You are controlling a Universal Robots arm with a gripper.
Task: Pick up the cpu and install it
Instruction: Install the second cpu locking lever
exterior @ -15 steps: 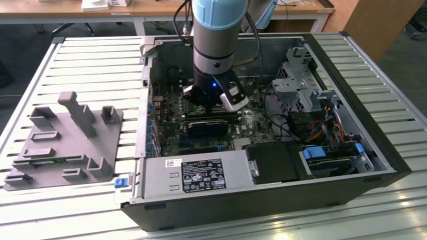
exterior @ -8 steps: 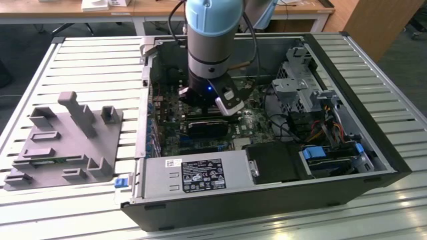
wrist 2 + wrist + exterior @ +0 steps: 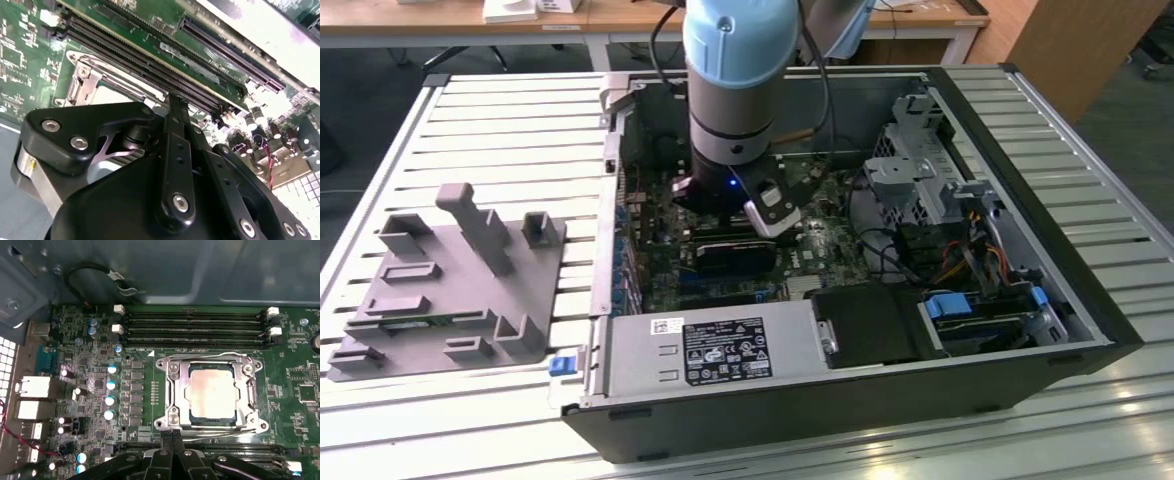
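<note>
The cpu [image 3: 212, 392], a flat square chip with a shiny metal top, lies inside the socket frame [image 3: 171, 390] on the green motherboard. A pale corner of it [image 3: 102, 94] also shows past the gripper body in the second wrist view. My gripper [image 3: 173, 436] hovers just off one side of the socket, apart from the chip. Its two black fingers are pressed together with nothing between them, which the second wrist view [image 3: 175, 102] confirms. In the exterior view the arm reaches down into the open computer case, with the gripper [image 3: 770, 213] over the motherboard.
Memory slots [image 3: 195, 325] run along both sides of the socket. A grey plastic fixture [image 3: 447, 290] with upright posts stands on the slatted table at the exterior view's left. The case holds a power supply [image 3: 707, 350], a drive cage [image 3: 921, 170] and cables [image 3: 967, 250].
</note>
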